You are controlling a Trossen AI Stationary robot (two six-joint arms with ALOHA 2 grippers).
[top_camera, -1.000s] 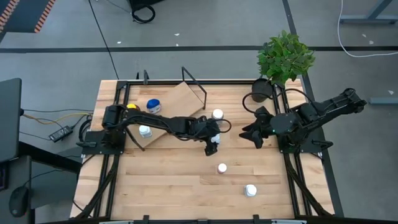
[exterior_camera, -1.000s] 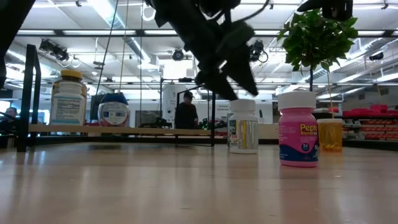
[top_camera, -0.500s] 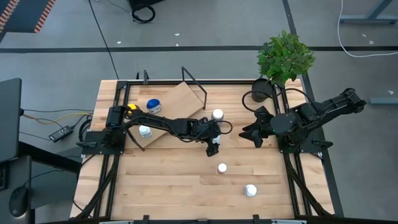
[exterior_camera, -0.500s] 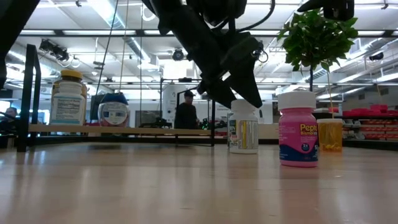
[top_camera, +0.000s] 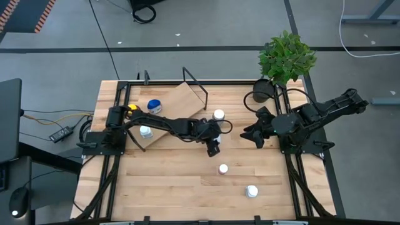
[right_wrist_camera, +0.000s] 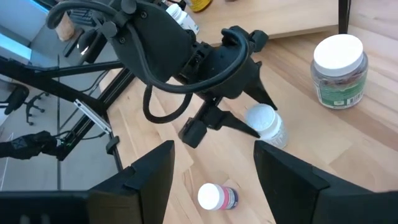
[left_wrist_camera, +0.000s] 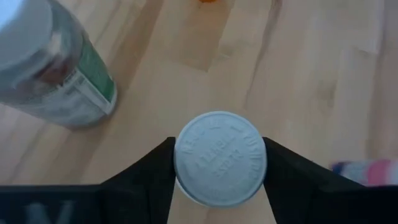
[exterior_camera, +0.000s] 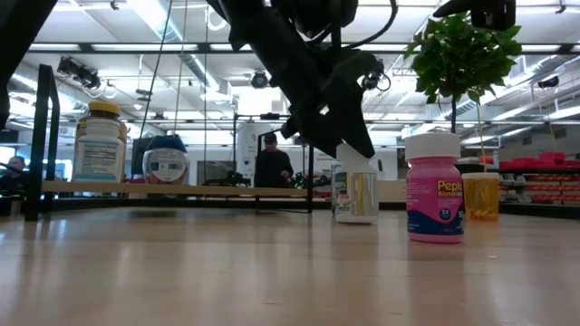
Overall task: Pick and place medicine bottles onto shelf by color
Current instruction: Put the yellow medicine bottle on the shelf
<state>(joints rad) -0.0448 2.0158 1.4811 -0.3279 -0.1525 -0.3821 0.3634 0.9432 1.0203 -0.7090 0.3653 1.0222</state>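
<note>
My left gripper [top_camera: 214,145] reaches over the table's middle and is shut on a white-capped white medicine bottle [exterior_camera: 355,196]. In the left wrist view its cap [left_wrist_camera: 221,158] sits between my two fingers. The shelf [top_camera: 178,106], a light-wood board with a black wire frame, lies far left. On it stand a yellow-capped bottle [exterior_camera: 100,140], a blue one [exterior_camera: 166,160] and a white-capped one [top_camera: 145,132]. A pink bottle [exterior_camera: 435,187], a green-labelled one [right_wrist_camera: 339,68], an orange one [exterior_camera: 480,196] and another white-capped one [top_camera: 252,191] stand on the table. My right gripper [top_camera: 255,132] waits open at the right. My left gripper pinches the white bottle by its cap [left_wrist_camera: 186,168], one finger on each side. The fingers [exterior_camera: 340,127] come from above, slanting down from the table's left. The bottle stands about upright with its base [exterior_camera: 355,220] on or just above the table; which one I cannot tell.
A green plant [top_camera: 286,57] in a black pot [top_camera: 262,90] stands at the far right corner. Black frame rails run along the table's left and right sides. Bare wood lies toward the near edge. A person [exterior_camera: 272,166] stands in the room beyond.
My left gripper has come down over the white bottle, and its fingers now cover the cap that showed a second ago. The bottle stays in the same place. My right arm has kept still.
</note>
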